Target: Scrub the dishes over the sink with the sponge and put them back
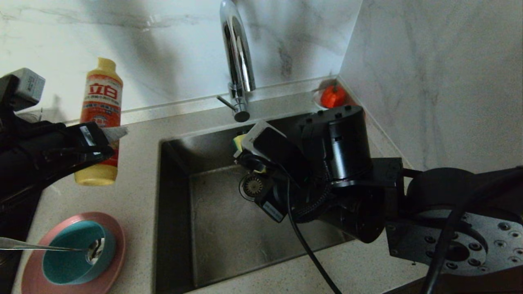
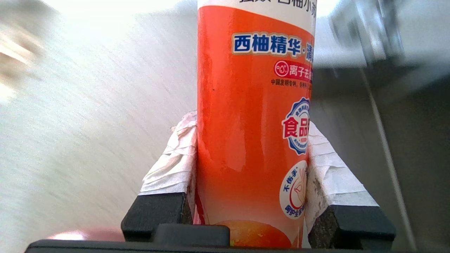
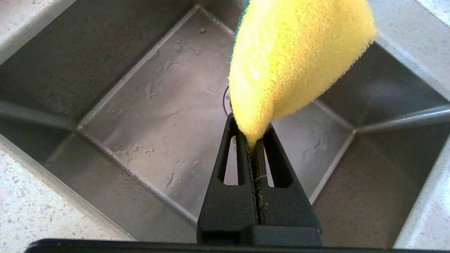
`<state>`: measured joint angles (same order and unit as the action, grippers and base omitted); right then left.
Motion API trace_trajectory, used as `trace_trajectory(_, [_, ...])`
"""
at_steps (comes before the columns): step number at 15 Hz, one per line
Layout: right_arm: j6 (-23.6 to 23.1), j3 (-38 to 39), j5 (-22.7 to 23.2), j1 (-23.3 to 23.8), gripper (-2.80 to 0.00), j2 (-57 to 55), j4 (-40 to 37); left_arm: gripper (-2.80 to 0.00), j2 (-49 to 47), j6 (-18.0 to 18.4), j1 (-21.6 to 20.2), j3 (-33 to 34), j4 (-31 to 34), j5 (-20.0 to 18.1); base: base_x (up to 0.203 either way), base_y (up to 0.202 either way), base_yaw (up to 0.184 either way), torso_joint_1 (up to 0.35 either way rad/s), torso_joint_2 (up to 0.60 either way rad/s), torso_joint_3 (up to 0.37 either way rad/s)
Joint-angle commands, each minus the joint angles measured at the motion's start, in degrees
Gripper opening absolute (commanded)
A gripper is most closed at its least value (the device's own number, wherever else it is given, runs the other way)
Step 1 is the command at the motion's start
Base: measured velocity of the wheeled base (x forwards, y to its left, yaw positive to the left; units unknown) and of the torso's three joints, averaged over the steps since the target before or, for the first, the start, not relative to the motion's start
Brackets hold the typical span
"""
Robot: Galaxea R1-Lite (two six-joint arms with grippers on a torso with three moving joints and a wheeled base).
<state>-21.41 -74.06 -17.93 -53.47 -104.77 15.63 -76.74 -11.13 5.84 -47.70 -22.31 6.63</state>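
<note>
My right gripper [image 3: 251,128] is shut on a corner of the yellow sponge [image 3: 291,59] and holds it above the steel sink [image 3: 158,116]. In the head view this gripper [image 1: 245,157] and the sponge [image 1: 238,143] hang under the chrome tap [image 1: 237,53], near the drain strainer [image 1: 253,185]. My left gripper [image 2: 251,126] is shut on an orange detergent bottle [image 2: 253,88], its padded fingers [image 2: 168,165] pressing both sides. The bottle [image 1: 102,98] is held upright above the counter, left of the sink [image 1: 229,228]. At the front left, a teal bowl [image 1: 65,261] sits on the pink plate [image 1: 116,234], with a silver spoon [image 1: 32,246] resting in the bowl.
A small white saucer with red fruit [image 1: 333,96] sits in the back right corner by the marble wall. Speckled counter [image 1: 139,171] surrounds the sink. My right arm's black cable [image 1: 304,245] hangs across the sink's front.
</note>
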Motion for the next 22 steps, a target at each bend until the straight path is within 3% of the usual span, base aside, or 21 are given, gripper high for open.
trace_trajectory(1, [-0.13, 0.38, -0.09, 0.27, -2.80, 0.95, -0.20, -2.80, -0.98, -0.05, 0.05, -0.35, -5.19, 6.72, 0.000, 0.000, 0.000, 0.000, 0.00, 0.000])
trace_trajectory(7, [-0.13, 0.99, -0.09, 2.97, -2.80, 2.96, -2.00, -2.80, -4.87, 1.50, 0.05, 1.89, -20.12, 20.44, 0.000, 0.000, 0.000, 0.000, 0.00, 0.000])
trace_trajectory(12, [-0.04, 0.84, -0.09, 4.01, -2.80, 4.16, -4.03, -2.80, -11.78, 8.52, 0.02, 5.19, -41.04, 31.12, 0.000, 0.000, 0.000, 0.000, 0.00, 0.000])
trace_trajectory(17, [0.15, 1.37, 0.00, 4.78, -2.80, 4.75, -4.20, -2.80, -18.82, 14.26, -1.10, 8.02, -58.04, 35.05, 0.000, 0.000, 0.000, 0.000, 0.00, 0.000])
trace_trajectory(19, [0.14, 1.63, -0.04, 5.10, -2.80, 4.75, -4.20, -2.80, -22.58, 18.19, -1.99, 8.46, -65.33, 35.64, 0.000, 0.000, 0.000, 0.000, 0.00, 0.000])
trace_trajectory(22, [0.23, 1.72, -0.09, 5.30, -2.80, 4.50, -4.20, -2.80, -25.19, 19.66, -3.96, 7.76, -65.35, 35.85, 0.000, 0.000, 0.000, 0.000, 0.00, 0.000])
